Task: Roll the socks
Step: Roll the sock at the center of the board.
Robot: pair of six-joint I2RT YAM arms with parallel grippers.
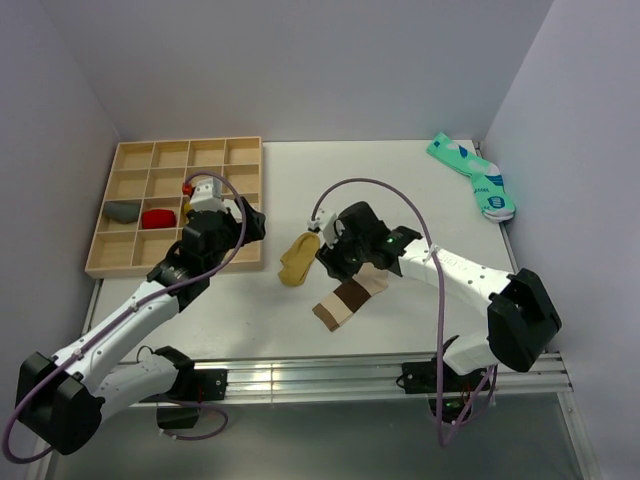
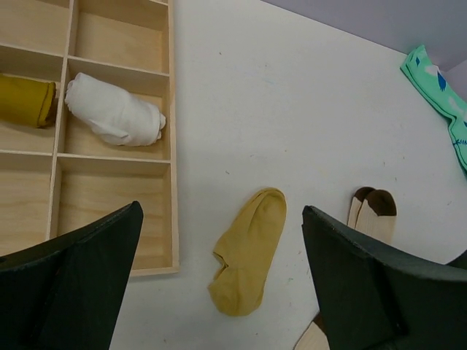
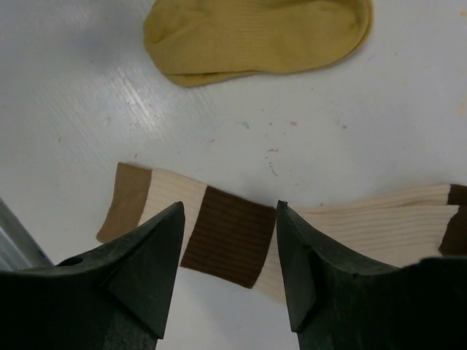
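Note:
A mustard-yellow ankle sock [image 1: 297, 258] lies flat on the white table between my two grippers. A longer beige sock with dark brown bands [image 1: 348, 298] lies flat just right of it. My left gripper [image 1: 252, 225] is open and empty, hovering over the tray's right edge; in its wrist view [image 2: 221, 211] the mustard sock [image 2: 248, 251] lies between the jaws and the beige sock's brown toes [image 2: 374, 211] to the right. My right gripper [image 1: 337, 268] is open and empty. In its wrist view [image 3: 229, 208] the jaws straddle the beige sock's brown band [image 3: 230, 237] from above, with the mustard sock [image 3: 255, 33] beyond.
A wooden compartment tray [image 1: 245, 150] stands at the left, holding a grey roll [image 1: 123, 211] and a red roll [image 1: 158, 218]. The left wrist view shows a white roll [image 2: 115, 113] and a mustard roll [image 2: 25, 100] in it. Teal patterned socks [image 1: 472, 175] lie at the far right corner.

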